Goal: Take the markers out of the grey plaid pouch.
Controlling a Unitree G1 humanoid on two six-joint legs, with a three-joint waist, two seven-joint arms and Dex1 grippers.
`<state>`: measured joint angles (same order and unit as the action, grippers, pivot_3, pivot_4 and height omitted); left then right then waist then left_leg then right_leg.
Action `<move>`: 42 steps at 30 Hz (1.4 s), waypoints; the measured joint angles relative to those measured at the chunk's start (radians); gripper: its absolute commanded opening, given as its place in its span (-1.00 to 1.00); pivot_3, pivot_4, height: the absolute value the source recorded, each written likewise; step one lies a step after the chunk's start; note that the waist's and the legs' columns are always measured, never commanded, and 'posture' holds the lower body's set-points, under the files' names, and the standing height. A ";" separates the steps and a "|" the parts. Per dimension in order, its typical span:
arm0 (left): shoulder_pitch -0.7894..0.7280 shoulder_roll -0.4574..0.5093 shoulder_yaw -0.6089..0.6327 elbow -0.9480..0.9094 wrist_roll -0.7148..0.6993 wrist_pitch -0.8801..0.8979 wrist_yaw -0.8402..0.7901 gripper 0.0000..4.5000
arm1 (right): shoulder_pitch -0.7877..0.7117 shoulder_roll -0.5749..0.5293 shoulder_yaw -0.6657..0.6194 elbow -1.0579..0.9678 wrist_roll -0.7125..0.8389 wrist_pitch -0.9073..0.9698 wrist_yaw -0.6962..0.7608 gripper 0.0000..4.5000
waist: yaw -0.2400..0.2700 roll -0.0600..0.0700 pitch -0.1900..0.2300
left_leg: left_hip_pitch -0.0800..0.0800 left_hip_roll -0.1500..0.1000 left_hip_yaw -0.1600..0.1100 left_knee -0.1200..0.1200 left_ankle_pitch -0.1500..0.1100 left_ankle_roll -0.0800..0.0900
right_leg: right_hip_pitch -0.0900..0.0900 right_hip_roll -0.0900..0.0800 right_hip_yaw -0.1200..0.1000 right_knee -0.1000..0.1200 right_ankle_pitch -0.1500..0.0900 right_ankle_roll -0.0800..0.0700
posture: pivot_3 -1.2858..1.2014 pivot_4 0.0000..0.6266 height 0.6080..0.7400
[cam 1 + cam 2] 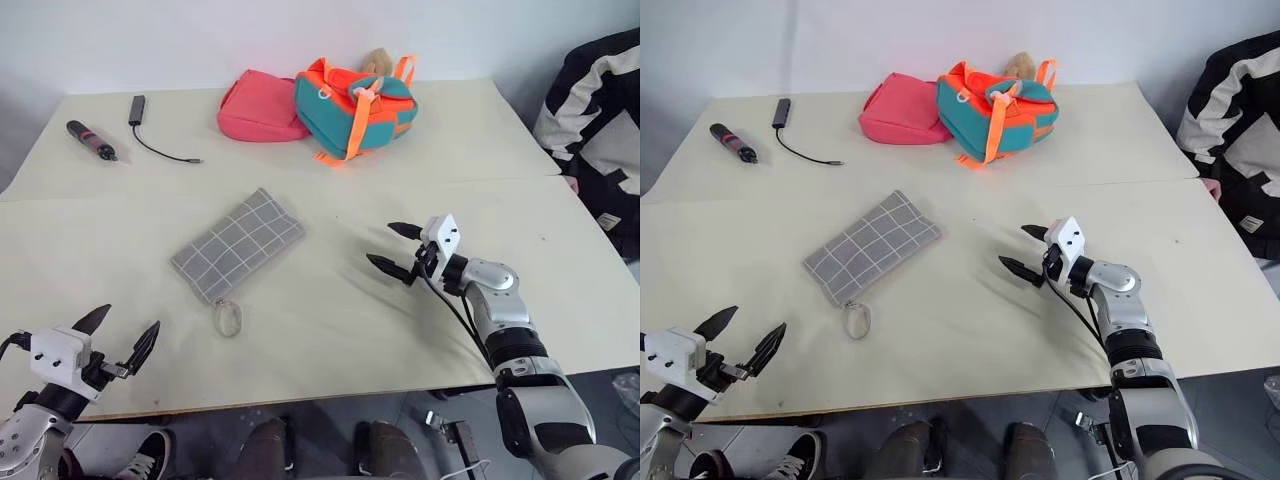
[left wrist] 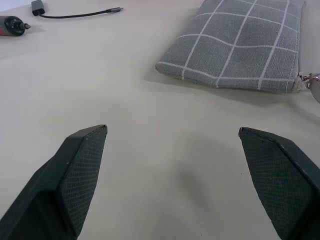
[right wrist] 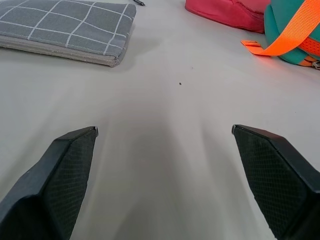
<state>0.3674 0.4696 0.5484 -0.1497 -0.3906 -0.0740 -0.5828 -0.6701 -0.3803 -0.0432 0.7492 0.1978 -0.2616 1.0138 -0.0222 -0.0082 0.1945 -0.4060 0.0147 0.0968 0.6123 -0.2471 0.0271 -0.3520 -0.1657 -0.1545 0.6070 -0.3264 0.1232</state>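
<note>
Cream table [image 1: 330, 330] bears closed grey plaid pouch [image 1: 238, 244].

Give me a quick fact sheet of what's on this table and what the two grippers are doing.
surface: cream table
middle: grey plaid pouch, lying flat, looks closed, ring pull at its near end
markers: none visible
far side: pink pouch beside a teal-and-orange bag
far left: black-and-red pen-like tool, black cable
left gripper: open, empty, at the near edge
right gripper: open, empty, right of the grey pouch, not touching it
right edge: black-and-white jacket
</note>
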 measured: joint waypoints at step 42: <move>-0.343 0.262 -0.270 0.415 0.610 -0.598 0.203 1.00 | -0.387 0.455 0.207 0.444 -0.346 -0.015 -0.635 -0.99 | -0.015 -0.005 -0.003 | 0.002 0.001 0.014 -0.005 0.008 -0.007 | -0.016 0.000 0.005 0.020 0.002 -0.003 | 0.03 -0.52 1.00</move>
<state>0.0245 0.7319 0.2782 0.2657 0.2189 -0.6718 -0.3797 -1.0569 0.0751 0.1641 1.1934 -0.1481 -0.2766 0.3789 -0.0371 -0.0129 0.1917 -0.4045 0.0154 0.1105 0.6075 -0.2392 0.0198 -0.3680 -0.1661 -0.1493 0.6269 -0.3248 0.1199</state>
